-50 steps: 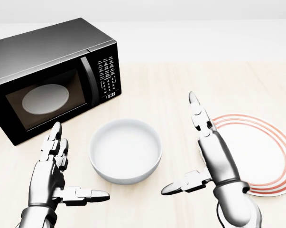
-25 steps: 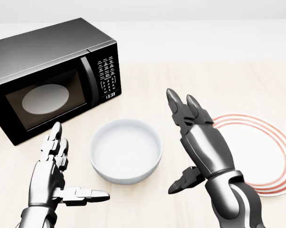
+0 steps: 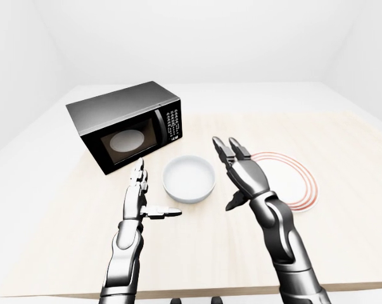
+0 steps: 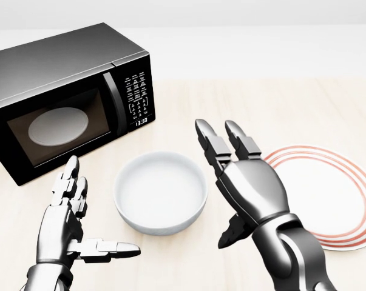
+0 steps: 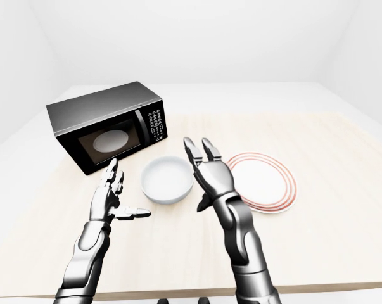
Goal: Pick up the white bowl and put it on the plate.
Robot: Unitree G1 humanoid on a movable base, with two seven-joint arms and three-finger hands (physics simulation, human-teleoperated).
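The white bowl (image 4: pixel 160 193) stands upright and empty on the wooden table, low in the middle of the head view. To its right lies the white plate (image 4: pixel 337 197) with red rings, partly hidden by my right forearm. My right hand (image 4: pixel 222 182) hovers open just right of the bowl, fingers pointing up and away, thumb low; I cannot tell whether it touches the rim. My left hand (image 4: pixel 101 206) is open at the bowl's lower left, thumb pointing toward it, a short gap away. Neither hand holds anything.
A black microwave (image 4: pixel 61 97) with its door closed and a white turntable inside stands at the upper left of the head view, close to my left hand. The light wooden table (image 3: pixel 343 145) stretches beyond the plate to the right; its near edge runs below my arms.
My right hand has swung left from over the plate's edge to the bowl's right side, turning its back to the camera. The left hand, bowl and plate have not moved.
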